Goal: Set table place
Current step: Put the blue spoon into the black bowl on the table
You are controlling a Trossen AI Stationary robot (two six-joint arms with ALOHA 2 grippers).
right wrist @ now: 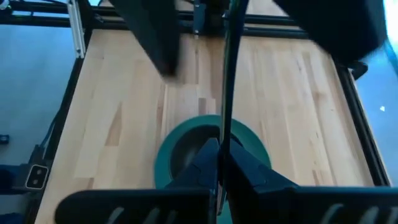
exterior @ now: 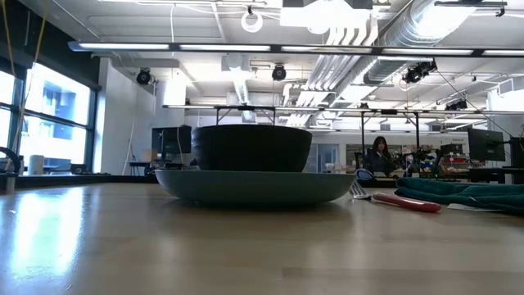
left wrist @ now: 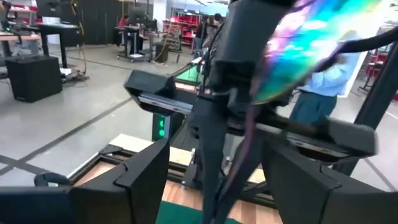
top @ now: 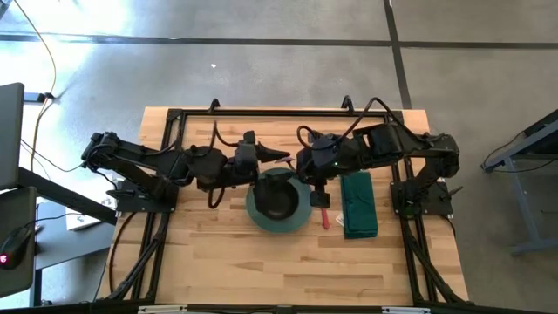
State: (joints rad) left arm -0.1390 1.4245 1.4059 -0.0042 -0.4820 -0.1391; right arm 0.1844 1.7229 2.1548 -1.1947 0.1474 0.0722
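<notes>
A teal plate (top: 298, 218) with a black bowl (top: 279, 202) on it rests on the light-wood table (top: 218, 262). Above the plate's far rim my two grippers meet. My right gripper (right wrist: 219, 149), also in the high view (top: 307, 170), is shut on a thin utensil (right wrist: 225, 93) with a rainbow-sheened head (left wrist: 298, 50). My left gripper (left wrist: 221, 171), also in the high view (top: 277, 157), is open. Its fingers stand wide on either side of the utensil's shaft without touching it. The low view shows neither gripper. My right gripper pinches the utensil's thin handle (right wrist: 222, 134) between its two fingers. The utensil stands crosswise to the fingers and sticks up from their tips between those of my left gripper. It is lifted clear, above the plate and bowl.
A red-handled utensil (top: 324, 218) lies right of the plate, and a folded green cloth (top: 357, 205) lies beyond it. Both show in the low view, the utensil (exterior: 405, 202) and the cloth (exterior: 467, 192). Bare table lies toward the near edge (top: 288, 279). A person (exterior: 381, 153) sits in the room behind.
</notes>
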